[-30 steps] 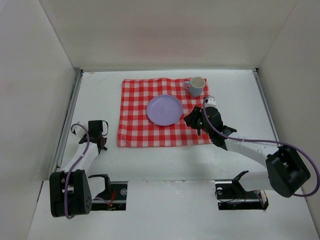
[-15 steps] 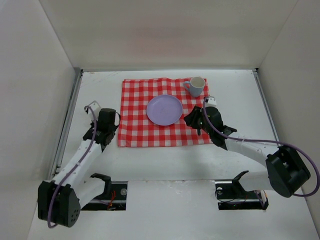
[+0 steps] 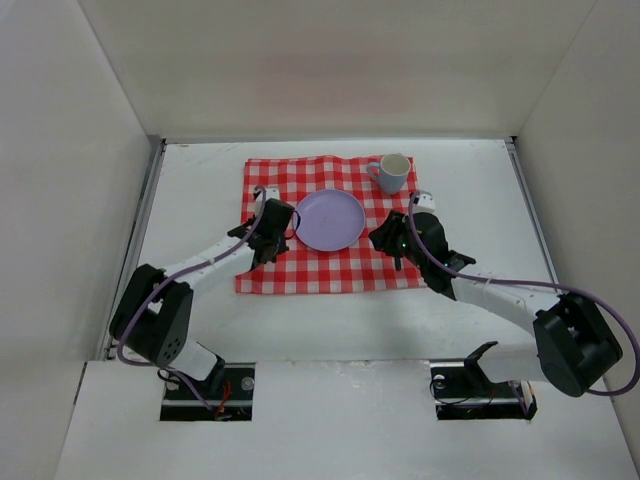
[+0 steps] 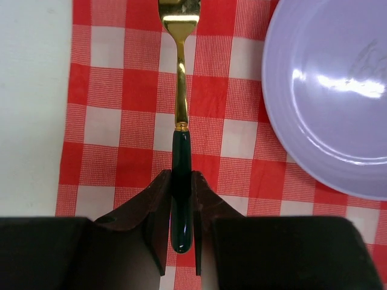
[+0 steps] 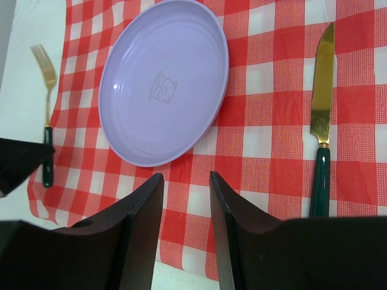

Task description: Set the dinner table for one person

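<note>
On the white dinner table [image 3: 200,180] lies a red-and-white checked cloth [image 3: 300,272] with a lilac plate [image 3: 328,220] at its middle. My left gripper [image 4: 181,176] is shut on the dark green handle of a gold fork [image 4: 180,90]. The fork is low over the cloth, just left of the plate [image 4: 332,90], tines pointing to the far side. A gold knife [image 5: 322,115] with a green handle lies on the cloth right of the plate [image 5: 163,84]. My right gripper [image 5: 185,178] hovers open and empty beside the knife, over the cloth's right part.
A pale blue mug [image 3: 392,172] stands on the cloth's far right corner. White wall panels [image 3: 70,150] close the table on three sides. Both arm bases sit at the near edge.
My left arm has swung from the bare table at the left onto the cloth, carrying the fork up beside the plate. My right arm stays in place, its jaws slightly wider.
</note>
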Robot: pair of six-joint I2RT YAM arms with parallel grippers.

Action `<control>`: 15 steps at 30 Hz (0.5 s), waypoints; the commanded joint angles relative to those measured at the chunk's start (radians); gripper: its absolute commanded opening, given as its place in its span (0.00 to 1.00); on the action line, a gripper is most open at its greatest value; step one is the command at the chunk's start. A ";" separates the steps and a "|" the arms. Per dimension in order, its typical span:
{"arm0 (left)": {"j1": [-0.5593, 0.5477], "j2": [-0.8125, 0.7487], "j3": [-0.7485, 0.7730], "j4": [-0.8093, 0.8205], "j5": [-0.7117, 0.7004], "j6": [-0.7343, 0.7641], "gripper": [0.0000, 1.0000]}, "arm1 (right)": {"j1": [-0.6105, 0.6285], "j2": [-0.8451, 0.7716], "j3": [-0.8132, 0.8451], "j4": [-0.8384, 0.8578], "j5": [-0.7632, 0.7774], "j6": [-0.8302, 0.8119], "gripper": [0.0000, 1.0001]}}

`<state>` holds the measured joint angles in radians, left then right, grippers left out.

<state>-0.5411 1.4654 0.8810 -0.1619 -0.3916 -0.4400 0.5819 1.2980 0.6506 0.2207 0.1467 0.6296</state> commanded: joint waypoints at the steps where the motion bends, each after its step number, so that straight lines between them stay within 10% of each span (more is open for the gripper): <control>1: 0.020 0.033 0.038 0.044 0.054 0.073 0.07 | -0.004 -0.009 0.000 0.054 0.014 0.005 0.42; 15: 0.042 0.110 0.003 0.091 0.050 0.116 0.07 | -0.003 0.027 0.012 0.052 0.007 0.004 0.43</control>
<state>-0.5018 1.5795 0.8814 -0.0864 -0.3458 -0.3561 0.5819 1.3190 0.6506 0.2203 0.1463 0.6296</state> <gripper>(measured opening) 0.132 0.425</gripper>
